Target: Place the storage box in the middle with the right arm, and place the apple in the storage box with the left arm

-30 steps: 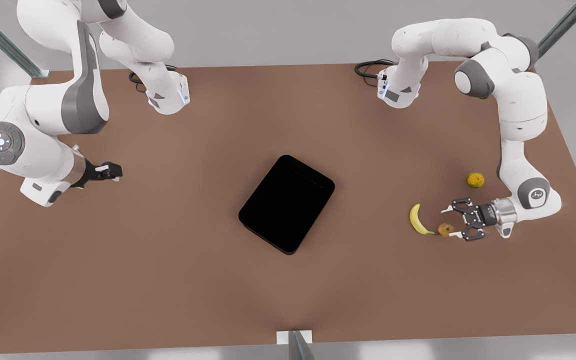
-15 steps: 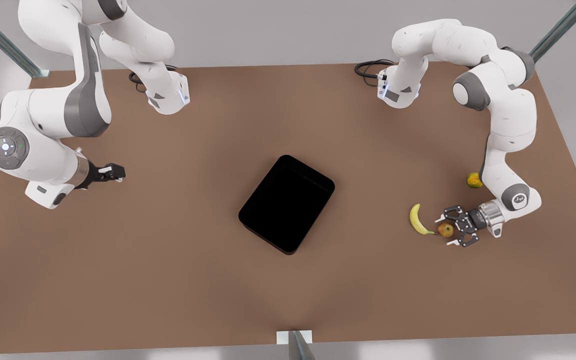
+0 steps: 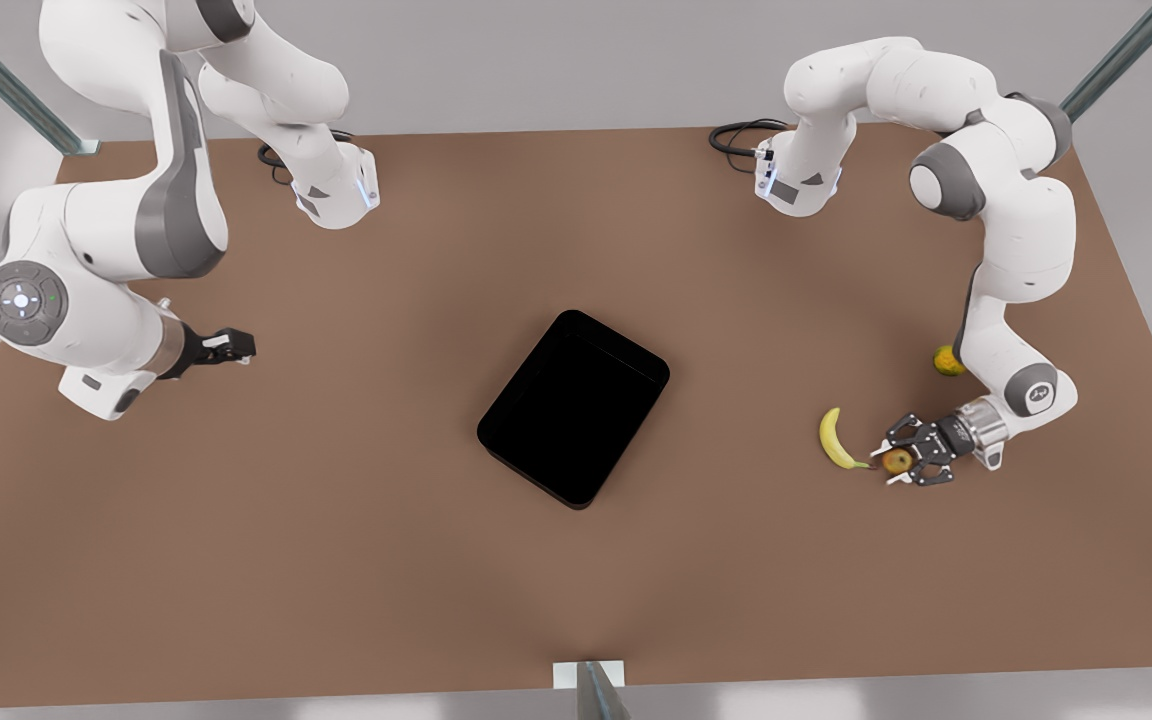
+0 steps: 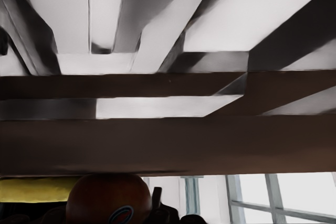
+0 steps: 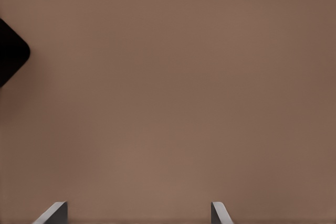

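The storage box (image 3: 574,406) sits near the middle of the brown table (image 3: 356,520), flat, turned at an angle to the table edges, nothing inside it. One rounded black corner of it shows in the right wrist view (image 5: 11,52).

The apple (image 3: 898,460) lies on the table at the front view's right, well apart from the box. The left gripper (image 3: 896,460) is down at table level around it, one finger on either side, close against the fruit; whether the pads actually press it is hard to tell from the front view. In the left wrist view the apple (image 4: 109,199) sits right up against the camera, low between the gripper parts, with the banana (image 4: 37,189) as a yellow strip just beside it.

On the table the banana (image 3: 835,440) lies just beside the apple, toward the box, its lower tip nearly touching the fruit. A yellow-orange round fruit (image 3: 946,360) with some green sits farther back, partly hidden behind the left arm's forearm.

The right gripper (image 3: 236,347) hangs over bare table at the front view's left, well apart from the box, and that arm waits. Its fingertips (image 5: 52,212) show spread apart in the right wrist view, holding nothing.
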Tool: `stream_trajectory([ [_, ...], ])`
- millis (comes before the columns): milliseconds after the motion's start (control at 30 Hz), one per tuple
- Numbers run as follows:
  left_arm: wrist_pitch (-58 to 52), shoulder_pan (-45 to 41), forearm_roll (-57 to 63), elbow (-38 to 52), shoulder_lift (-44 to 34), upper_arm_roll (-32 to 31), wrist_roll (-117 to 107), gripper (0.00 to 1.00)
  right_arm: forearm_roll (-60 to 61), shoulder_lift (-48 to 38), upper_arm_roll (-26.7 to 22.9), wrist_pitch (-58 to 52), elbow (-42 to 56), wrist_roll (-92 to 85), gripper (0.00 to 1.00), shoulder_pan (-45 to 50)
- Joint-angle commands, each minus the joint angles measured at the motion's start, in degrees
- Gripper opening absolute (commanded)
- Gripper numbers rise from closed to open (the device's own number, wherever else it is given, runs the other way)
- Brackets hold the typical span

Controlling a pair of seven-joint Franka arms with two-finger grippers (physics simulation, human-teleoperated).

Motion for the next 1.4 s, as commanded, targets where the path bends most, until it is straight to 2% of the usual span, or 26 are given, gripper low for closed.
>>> stream_trajectory([
  [0, -0.03, 0.00, -0.54, -0.01, -0.01, -0.01, -0.08, 0.23, 0.00, 0.02, 0.00, 0.00, 0.01, 0.00, 1.00, -0.03],
  [233, -1.97, -0.44, 0.78, 1.66, -6.24, 0.17, -11.59, 0.21, 0.00, 0.11, 0.00, 0.00, 0.01, -0.26, 1.00, -0.03],
  [300, -0.74, -5.26, 2.98, 1.49, -11.78, -0.10, -19.14, 0.21, 0.00, 0.19, 0.00, 0.00, 0.10, -0.26, 1.00, -0.03],
  [433, 4.80, -12.56, 3.59, 2.98, -17.76, -2.21, -29.08, 0.21, 0.00, 0.37, 0.00, 0.00, 0.18, -0.18, 1.00, -0.03],
  [533, 10.69, -23.37, 5.88, 3.16, -21.54, -2.12, -38.13, 0.21, 0.00, 0.37, 0.00, 0.00, 0.18, -0.18, 1.00, -0.03],
  [833, 28.00, -47.81, 10.45, 13.53, -20.57, -2.03, -72.59, 0.21, 0.09, 0.54, 0.00, 0.09, 0.18, -0.09, 1.00, 0.06],
  [1067, 37.06, -58.97, 13.17, 16.08, -19.17, -2.03, -80.94, 0.21, 0.09, 0.63, 0.09, 0.18, 0.18, 0.09, 1.00, 0.06],
  [1100, 38.20, -59.76, 13.61, 15.99, -18.82, -2.03, -80.94, 1.00, 0.18, 0.63, 0.00, 0.18, 0.18, 0.09, 1.00, 0.06],
  [1300, 40.75, -61.96, 14.93, 15.99, -18.29, -2.03, -82.08, 1.00, 0.18, 0.81, 0.00, 0.18, 0.27, 0.09, 1.00, 0.06],
  [1367, 39.43, -61.44, 20.64, 16.08, -19.52, -1.50, -81.29, 1.00, 0.18, 0.81, 0.00, 0.18, 0.36, 0.09, 1.00, 0.06],
])
